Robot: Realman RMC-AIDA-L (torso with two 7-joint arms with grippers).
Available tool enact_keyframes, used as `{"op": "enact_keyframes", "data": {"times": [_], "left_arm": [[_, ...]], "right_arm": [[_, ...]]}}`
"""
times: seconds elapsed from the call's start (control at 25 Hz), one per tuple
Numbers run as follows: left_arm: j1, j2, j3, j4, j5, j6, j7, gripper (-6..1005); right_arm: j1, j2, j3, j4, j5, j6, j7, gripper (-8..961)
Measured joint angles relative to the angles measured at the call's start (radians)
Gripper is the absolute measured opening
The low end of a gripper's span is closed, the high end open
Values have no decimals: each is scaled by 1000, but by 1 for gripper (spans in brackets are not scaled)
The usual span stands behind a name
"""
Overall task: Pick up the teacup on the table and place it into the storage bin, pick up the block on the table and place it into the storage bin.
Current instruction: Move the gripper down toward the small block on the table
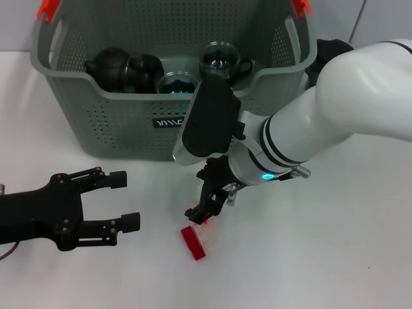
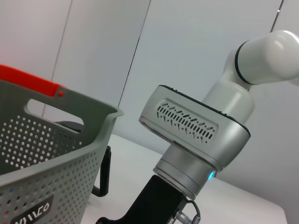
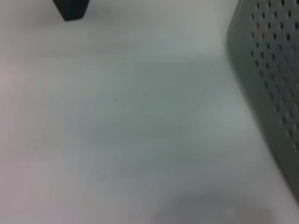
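Right gripper (image 1: 205,212) pointing down at white table (image 1: 335,257), finger state cannot tell; red block (image 1: 193,243) lying flat just below its tip; storage bin (image 1: 129,122) just behind, holding dark teapot (image 1: 111,67) and glass teacups (image 1: 222,59); left gripper (image 1: 125,201) fingers spread, empty, well off to side.

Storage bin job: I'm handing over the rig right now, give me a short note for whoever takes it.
Right hand: low over the table, just above the red block; can't tell whether its fingers are open or closed.
Left hand: open, empty, held above the table in front of the storage bin.
Done: glass teacups and a dark teapot sit in the bin.
Left: grasp the block, place it in the bin.
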Motion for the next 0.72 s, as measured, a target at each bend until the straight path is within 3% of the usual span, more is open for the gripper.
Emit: {"op": "enact_keyframes", "data": {"times": [0.24, 0.48, 0.72], "left_arm": [[-3, 0, 0, 0, -3, 5, 0, 892], [-9, 0, 0, -1, -2, 3, 0, 892], [-13, 1, 0, -5, -2, -1, 0, 892]], "right_arm": [[9, 1, -2, -1, -1, -31, 2, 850], [15, 0, -2, 1, 0, -38, 15, 681], [16, 0, -1, 5, -3, -32, 15, 655]]}}
